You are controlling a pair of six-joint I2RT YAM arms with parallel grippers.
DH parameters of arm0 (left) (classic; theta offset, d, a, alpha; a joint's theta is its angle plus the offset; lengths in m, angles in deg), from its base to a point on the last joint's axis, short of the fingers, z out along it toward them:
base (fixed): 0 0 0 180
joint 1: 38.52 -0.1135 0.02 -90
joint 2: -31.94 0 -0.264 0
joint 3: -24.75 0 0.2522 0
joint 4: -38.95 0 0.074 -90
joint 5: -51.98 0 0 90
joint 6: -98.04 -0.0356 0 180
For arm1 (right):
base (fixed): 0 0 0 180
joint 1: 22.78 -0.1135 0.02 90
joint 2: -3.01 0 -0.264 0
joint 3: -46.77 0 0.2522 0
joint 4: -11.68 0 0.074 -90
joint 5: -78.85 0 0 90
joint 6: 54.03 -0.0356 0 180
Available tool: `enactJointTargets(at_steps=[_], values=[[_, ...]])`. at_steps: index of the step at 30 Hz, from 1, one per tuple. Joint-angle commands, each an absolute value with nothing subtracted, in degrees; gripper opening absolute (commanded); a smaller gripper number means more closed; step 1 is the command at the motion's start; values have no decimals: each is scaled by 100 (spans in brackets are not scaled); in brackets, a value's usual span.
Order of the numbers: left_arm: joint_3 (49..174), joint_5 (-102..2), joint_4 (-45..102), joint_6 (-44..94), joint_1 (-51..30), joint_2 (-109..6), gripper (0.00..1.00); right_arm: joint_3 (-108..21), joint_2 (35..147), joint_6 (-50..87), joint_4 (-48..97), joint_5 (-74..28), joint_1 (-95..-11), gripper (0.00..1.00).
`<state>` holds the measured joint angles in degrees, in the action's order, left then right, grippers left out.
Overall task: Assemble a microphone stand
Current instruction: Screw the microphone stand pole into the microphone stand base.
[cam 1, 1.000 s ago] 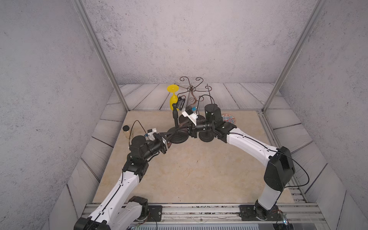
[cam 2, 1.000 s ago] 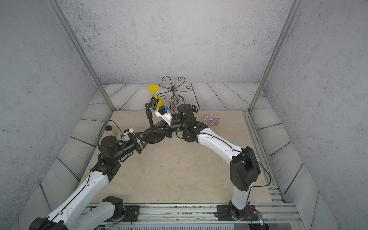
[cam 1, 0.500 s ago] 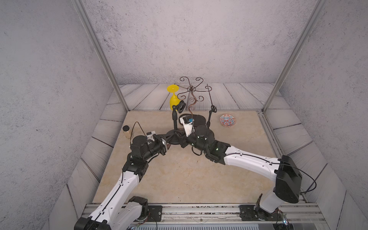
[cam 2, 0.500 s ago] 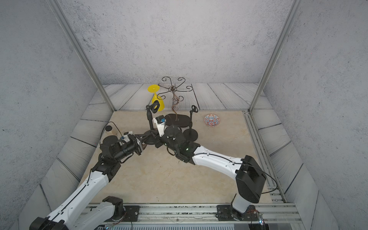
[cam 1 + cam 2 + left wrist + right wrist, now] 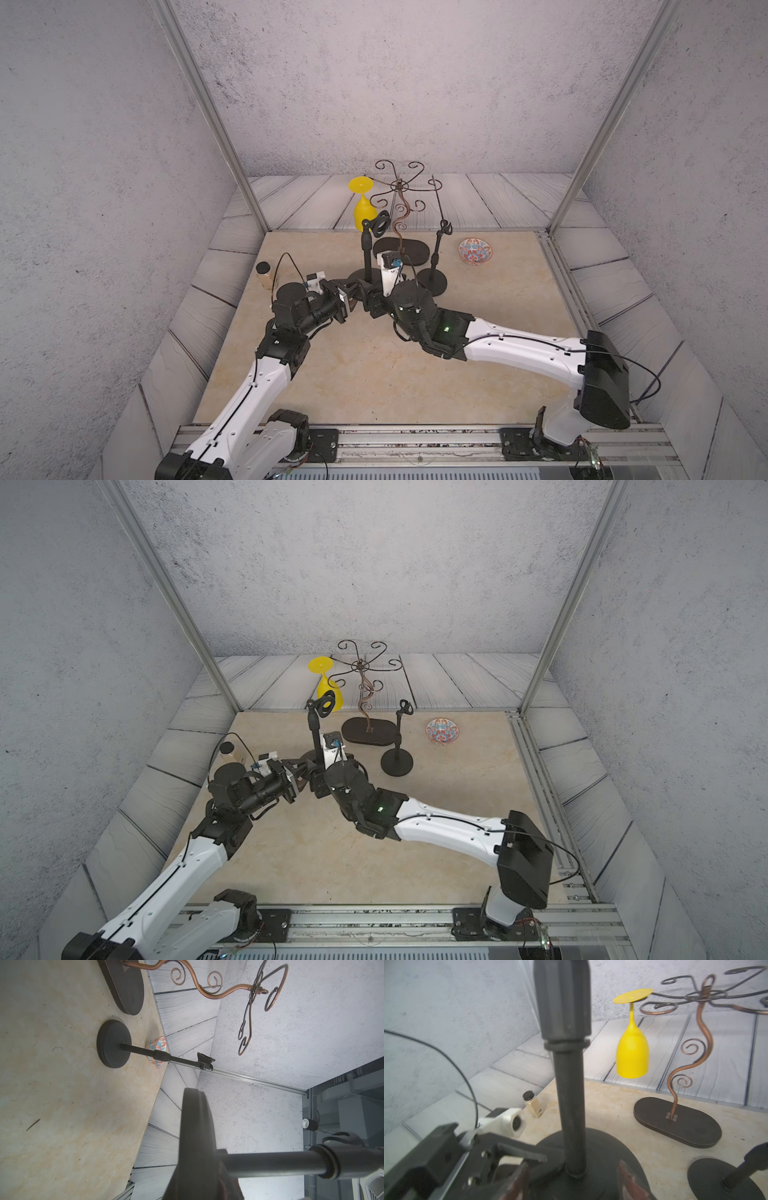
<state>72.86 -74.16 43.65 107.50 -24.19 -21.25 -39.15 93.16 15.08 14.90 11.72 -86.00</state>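
A black microphone stand (image 5: pixel 367 257) stands upright on its round base (image 5: pixel 602 1157), with a ring clip (image 5: pixel 326 704) on top. My left gripper (image 5: pixel 352 291) is shut on the rim of that base (image 5: pixel 195 1136); the left wrist view shows the disc edge-on between its jaws. My right gripper (image 5: pixel 573 1184) is low at the foot of the pole (image 5: pixel 571 1105). It is open, one finger on each side of the pole and clear of it. A second, thinner stand (image 5: pixel 434 266) with a clip top stands alone to the right.
A copper scroll rack (image 5: pixel 401 251) on an oval base stands behind the stands, with a yellow glass (image 5: pixel 365 212) hanging upside down from it. A patterned bowl (image 5: pixel 475 251) sits at the back right. A small black-lidded jar (image 5: pixel 262 274) stands at the left edge.
The right arm moved down a little, and its jaws opened. The stand stayed upright. The left gripper kept its hold on the base.
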Motion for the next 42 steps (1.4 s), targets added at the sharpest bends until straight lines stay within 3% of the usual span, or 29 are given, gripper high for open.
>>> enactJointTargets(at_steps=[1,5,10,17,23,31,34,36,38,42], values=[[7400,-7600,5172,10788,-2400,-1958,0,-3629,8796,1952,1322,-987,-7924,69],[7380,-7622,5174,10817,-2402,-1938,0,-3651,8866,2082,1060,-3821,-6935,69],[7401,-7627,5183,10829,-2397,-1914,0,-4332,9317,2841,1702,-5429,-6553,68],[7411,-7621,5180,10844,-2401,-1898,0,-5109,9962,3097,2143,-6170,-6378,64],[7437,-7621,5183,10852,-2400,-1893,0,-5666,10466,3102,2403,-6269,-6374,55],[7446,-7593,5183,10848,-2402,-1895,0,-5704,10656,2500,1740,-6388,-6395,17],[7446,-7591,5183,10850,-2402,-1882,0,-5301,10467,2206,1485,-5698,-6471,3],[7446,-7587,5182,10853,-2401,-1884,0,-4830,10225,2015,1231,-4823,-6621,0],[7446,-7587,5196,10855,-2402,-1873,0,-4398,9953,1935,1182,-3447,-6918,0],[7428,-7558,5182,10851,-2410,-1846,0,-4065,9618,1334,1480,429,-7924,0]])
